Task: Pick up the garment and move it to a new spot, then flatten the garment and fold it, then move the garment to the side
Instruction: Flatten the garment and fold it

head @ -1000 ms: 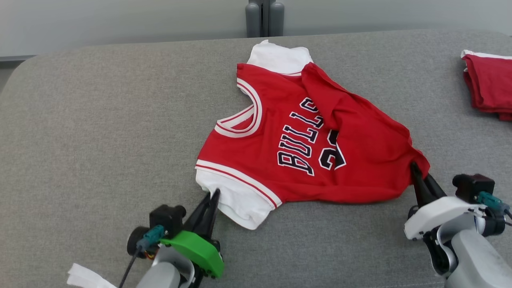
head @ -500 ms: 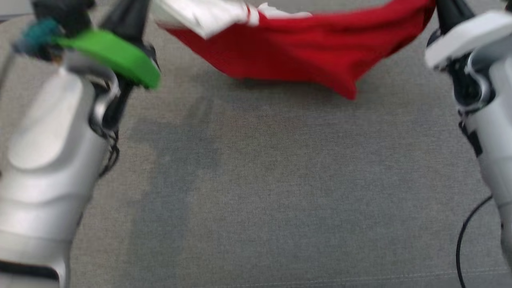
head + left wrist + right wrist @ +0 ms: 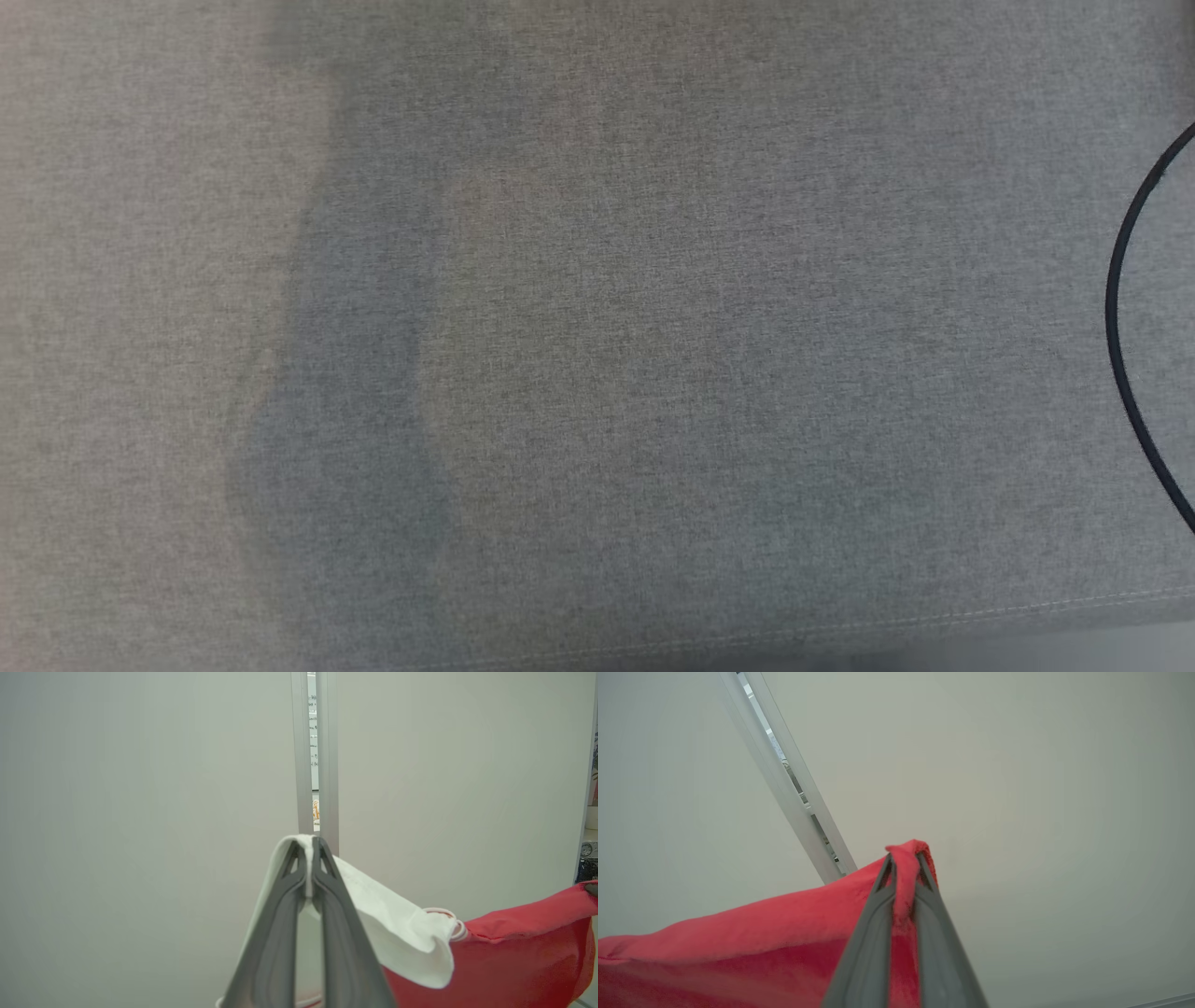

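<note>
Garment between left fingers, right fingers

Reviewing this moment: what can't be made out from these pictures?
- Lettering on the shirt: left wrist view, cut off by the bottom and right edges, partly behind the left pincer.
- How far the shirt hangs down: right wrist view, cut off by the bottom edge, partly behind the right pincer.
- Where the cable ends: head view, cut off by the right edge.
</note>
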Robot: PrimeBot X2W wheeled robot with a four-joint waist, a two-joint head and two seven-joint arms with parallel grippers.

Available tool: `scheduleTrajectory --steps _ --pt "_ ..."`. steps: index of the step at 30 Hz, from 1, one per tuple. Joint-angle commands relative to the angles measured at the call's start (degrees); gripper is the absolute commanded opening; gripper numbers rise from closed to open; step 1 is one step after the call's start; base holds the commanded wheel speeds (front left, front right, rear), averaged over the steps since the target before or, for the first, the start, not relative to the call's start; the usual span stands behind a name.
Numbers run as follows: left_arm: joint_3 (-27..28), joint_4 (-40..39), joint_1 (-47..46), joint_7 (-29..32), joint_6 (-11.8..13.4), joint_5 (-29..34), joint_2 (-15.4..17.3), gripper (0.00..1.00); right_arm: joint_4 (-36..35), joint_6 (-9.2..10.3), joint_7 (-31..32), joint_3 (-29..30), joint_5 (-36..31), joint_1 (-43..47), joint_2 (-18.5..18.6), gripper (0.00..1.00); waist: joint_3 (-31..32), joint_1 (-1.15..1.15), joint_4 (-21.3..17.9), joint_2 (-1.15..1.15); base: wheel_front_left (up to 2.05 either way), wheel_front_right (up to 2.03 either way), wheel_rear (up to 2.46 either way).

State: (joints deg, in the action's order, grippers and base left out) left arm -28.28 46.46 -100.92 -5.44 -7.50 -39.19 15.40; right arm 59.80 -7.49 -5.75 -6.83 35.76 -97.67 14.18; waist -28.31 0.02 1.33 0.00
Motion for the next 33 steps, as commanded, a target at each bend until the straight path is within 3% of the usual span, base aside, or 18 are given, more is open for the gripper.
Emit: scheduleTrajectory --steps 1,7,14,19,24,29,33 --pt "-1.05 1.49 -3.66 -0.89 0.07 -0.10 -0.32 0.00 1.58 0.02 -0.51 -1.25 -0.79 -2.39 -0.15 0.00 -1.16 -0.02 -0.98 0.00 0.00 0.00 0.00" --pt "-3.71 3.59 -7.19 -3.12 0.07 -2.79 -0.37 0.00 2.99 0.02 -0.30 -3.87 0.70 -4.84 -0.32 0.00 -3.60 -0.02 -0.74 0.00 0.00 0.00 0.00" --pt "-5.70 2.54 1.36 -8.62 0.07 -6.75 1.26 0.00 0.06 0.01 -1.01 -9.61 4.27 3.49 0.67 0.00 -4.16 -0.02 -0.14 0.00 0.00 0.00 0.00" --pt "-2.59 -2.80 13.83 -9.81 0.59 -6.76 2.07 0.00 -5.32 0.02 -2.24 -14.31 8.87 15.23 2.95 0.00 -1.52 -0.02 -0.20 0.00 0.00 0.00 0.00" --pt "5.33 -15.45 31.26 -9.73 5.09 -2.52 2.53 0.00 -11.73 0.02 -3.51 -17.62 14.35 27.14 5.26 0.00 1.54 -0.02 -0.98 0.00 0.00 0.00 0.00" --pt "10.76 -28.23 50.87 -9.75 8.50 1.66 0.73 0.00 -17.77 0.02 -4.66 -20.28 18.59 39.06 7.54 0.00 4.72 -0.02 -1.42 0.00 0.00 0.00 0.00" --pt "13.11 -35.31 64.88 -9.74 9.62 3.63 -1.57 0.00 -21.67 0.03 -6.00 -20.72 21.81 48.66 9.10 0.00 7.37 -0.02 -1.01 0.00 0.00 0.00 0.00"
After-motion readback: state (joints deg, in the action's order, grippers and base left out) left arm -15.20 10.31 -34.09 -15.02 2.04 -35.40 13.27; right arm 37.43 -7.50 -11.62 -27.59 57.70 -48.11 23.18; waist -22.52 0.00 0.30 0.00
